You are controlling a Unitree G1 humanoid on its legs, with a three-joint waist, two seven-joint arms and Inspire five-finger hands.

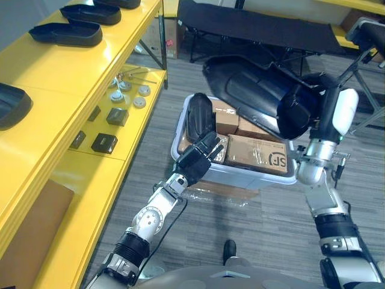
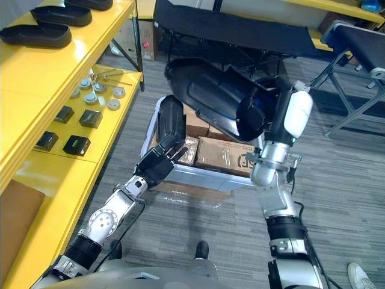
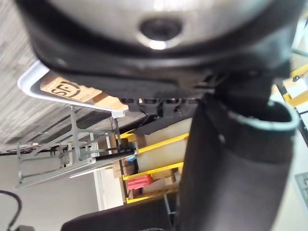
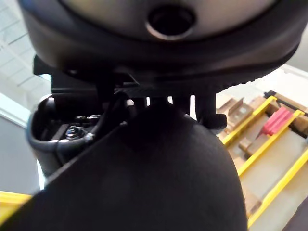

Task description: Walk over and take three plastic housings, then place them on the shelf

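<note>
While the right hand was raised over the bin, its fingers were clenched on one end of a large black housing, which hung tilted in the air above the cardboard boxes and sloped up and away from the hand. A second, narrower black housing stood upright inside the bin, against its wall on the shelf side. The left hand lay at the foot of this upright housing with its fingers loosely extended toward it and grasping nothing; whether the fingertips touched the plastic could not be told. The yellow shelf ran along the robot's left, well apart from the raised housing. Its top tier carried further black housings lying flat in a row. The lower tier held small black blocks and a cluster of round metal parts.
</note>
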